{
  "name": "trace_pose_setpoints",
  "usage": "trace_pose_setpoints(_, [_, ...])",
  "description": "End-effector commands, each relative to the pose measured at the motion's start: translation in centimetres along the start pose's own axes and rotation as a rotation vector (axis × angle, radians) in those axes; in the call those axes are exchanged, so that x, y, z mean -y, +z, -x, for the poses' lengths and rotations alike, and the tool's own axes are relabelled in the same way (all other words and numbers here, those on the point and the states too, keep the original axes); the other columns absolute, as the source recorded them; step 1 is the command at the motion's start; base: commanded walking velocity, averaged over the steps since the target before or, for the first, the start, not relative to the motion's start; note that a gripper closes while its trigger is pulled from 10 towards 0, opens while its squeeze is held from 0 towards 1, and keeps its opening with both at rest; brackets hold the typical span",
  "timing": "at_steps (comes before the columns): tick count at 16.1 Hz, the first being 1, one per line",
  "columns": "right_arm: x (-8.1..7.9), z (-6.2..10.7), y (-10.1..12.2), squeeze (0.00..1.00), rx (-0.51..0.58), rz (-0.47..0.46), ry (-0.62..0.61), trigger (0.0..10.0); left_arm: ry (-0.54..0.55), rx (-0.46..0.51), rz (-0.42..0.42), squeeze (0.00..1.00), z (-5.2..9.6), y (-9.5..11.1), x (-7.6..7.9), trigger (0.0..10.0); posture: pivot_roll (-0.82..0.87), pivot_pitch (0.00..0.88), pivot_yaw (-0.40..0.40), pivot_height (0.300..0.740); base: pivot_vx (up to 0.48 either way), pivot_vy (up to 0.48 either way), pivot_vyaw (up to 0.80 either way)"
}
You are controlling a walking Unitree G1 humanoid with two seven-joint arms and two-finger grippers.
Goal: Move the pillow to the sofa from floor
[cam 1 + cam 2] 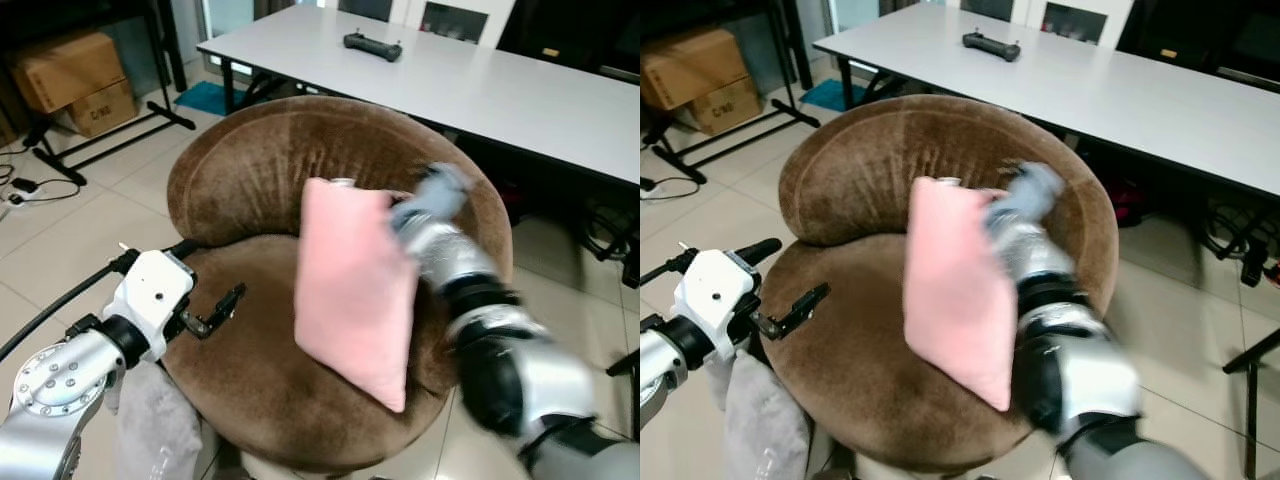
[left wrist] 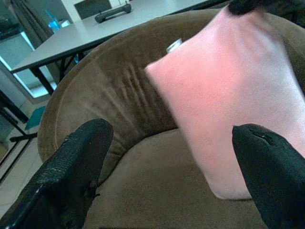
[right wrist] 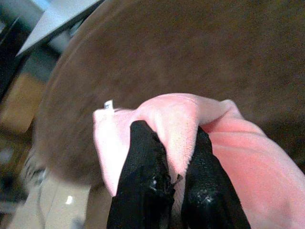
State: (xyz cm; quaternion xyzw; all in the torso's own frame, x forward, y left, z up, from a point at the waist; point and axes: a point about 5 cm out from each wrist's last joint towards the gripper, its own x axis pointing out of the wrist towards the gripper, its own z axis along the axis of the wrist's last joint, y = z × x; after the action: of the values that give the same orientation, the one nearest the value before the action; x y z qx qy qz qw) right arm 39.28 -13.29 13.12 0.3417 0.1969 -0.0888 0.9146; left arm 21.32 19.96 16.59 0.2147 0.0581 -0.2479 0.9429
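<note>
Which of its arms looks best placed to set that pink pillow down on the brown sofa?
The right. Its gripper already pinches the top edge of the pink pillow, jaws shut on a fold, holding it over the brown sofa seat. The left gripper hovers open at the seat's edge, apart from the pillow.

Pink pillow (image 1: 352, 290); brown sofa (image 1: 250, 170); white table (image 1: 500, 90); grey cloth (image 1: 155, 430); black fingers (image 3: 143, 191).

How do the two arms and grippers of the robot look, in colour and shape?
Both arms are silver metal with black joint bands. The left arm has a round bolted joint, a white wrist block and a black cable. The left gripper and right gripper each have two long, rough black fingers.
</note>
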Motion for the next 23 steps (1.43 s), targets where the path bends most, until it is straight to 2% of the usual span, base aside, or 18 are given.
trace_pose_setpoints(1, [1.5, -0.1, 1.8, 0.00, 0.069, -0.041, -0.069, 10.0, -0.044, -0.001, 0.010, 0.00, 0.0, 0.1, 0.5, 10.0, 0.14, 0.000, -0.085, 0.740, 0.000, 0.000, 0.00])
trace_pose_setpoints(4, [5.7, 0.0, 3.3, 0.00, 0.115, -0.083, -0.215, 10.0, -0.079, -0.003, 0.025, 0.00, 0.0, 0.1, 0.8, 10.0, 0.14, 0.000, -0.081, 0.740, 0.000, 0.000, 0.00])
trace_pose_setpoints(6, [7.2, 0.1, 3.4, 0.00, 0.119, -0.100, -0.258, 10.0, -0.088, -0.002, 0.027, 0.00, -0.1, 0.1, 0.8, 10.0, 0.13, 0.000, -0.069, 0.740, 0.000, 0.000, 0.00])
trace_pose_setpoints(8, [7.9, 0.1, 2.1, 0.00, 0.079, -0.069, -0.268, 10.0, -0.105, 0.006, 0.032, 0.00, -0.4, 0.3, 0.8, 10.0, 0.13, 0.000, -0.066, 0.740, 0.000, 0.000, 0.00])
trace_pose_setpoints(9, [8.0, 0.1, 1.4, 0.59, 0.062, -0.050, -0.244, 10.0, -0.107, 0.006, 0.033, 0.00, -0.5, 0.3, 0.7, 10.0, 0.13, 0.000, -0.062, 0.740, 0.000, 0.000, 0.00])
trace_pose_setpoints(10, [7.9, 0.0, 0.8, 1.00, 0.057, -0.042, -0.179, 10.0, -0.110, 0.007, 0.036, 0.00, -0.6, 0.3, 0.7, 10.0, 0.13, 0.000, -0.061, 0.740, 0.000, 0.000, 0.00])
trace_pose_setpoints(13, [8.0, 0.1, 0.8, 1.00, 0.094, -0.087, -0.109, 10.0, -0.119, 0.010, 0.046, 0.00, -0.6, 0.4, 0.9, 10.0, 0.13, 0.000, -0.062, 0.740, 0.000, 0.000, 0.00])
trace_pose_setpoints(16, [7.8, 0.2, 2.5, 1.00, 0.173, -0.053, -0.060, 10.0, -0.118, 0.013, 0.049, 0.00, -0.5, 0.4, 0.9, 10.0, 0.13, 0.000, -0.060, 0.740, 0.000, 0.000, 0.00])
trace_pose_setpoints(18, [7.3, 0.6, 5.5, 1.00, 0.300, 0.051, -0.006, 10.0, -0.077, 0.039, 0.040, 0.00, -0.8, 0.6, 0.7, 10.0, 0.12, 0.000, -0.050, 0.740, 0.000, 0.000, 0.00])
trace_pose_setpoints(19, [6.9, 0.8, 6.4, 1.00, 0.339, 0.069, 0.026, 10.0, -0.057, 0.055, 0.042, 0.00, -1.0, 0.7, 0.6, 10.0, 0.12, 0.000, -0.049, 0.740, 0.000, 0.000, 0.00])
trace_pose_setpoints(20, [5.7, 1.4, 8.5, 1.00, 0.426, 0.105, 0.146, 10.0, 0.042, 0.095, 0.058, 0.00, -1.6, 1.1, 0.2, 10.0, 0.12, 0.000, -0.051, 0.740, 0.000, 0.000, 0.00])
trace_pose_setpoints(21, [5.3, 1.6, 9.0, 1.00, 0.452, 0.143, 0.185, 10.0, 0.102, 0.097, 0.063, 0.00, -1.9, 1.0, -0.1, 10.0, 0.11, 0.000, -0.053, 0.740, 0.000, 0.000, 0.00])
trace_pose_setpoints(23, [4.6, 2.6, 8.3, 1.00, 0.472, 0.338, 0.255, 10.0, 0.246, 0.063, 0.064, 0.00, -2.0, 0.5, -0.6, 10.0, 0.11, 0.000, -0.053, 0.740, 0.000, 0.000, 0.00])
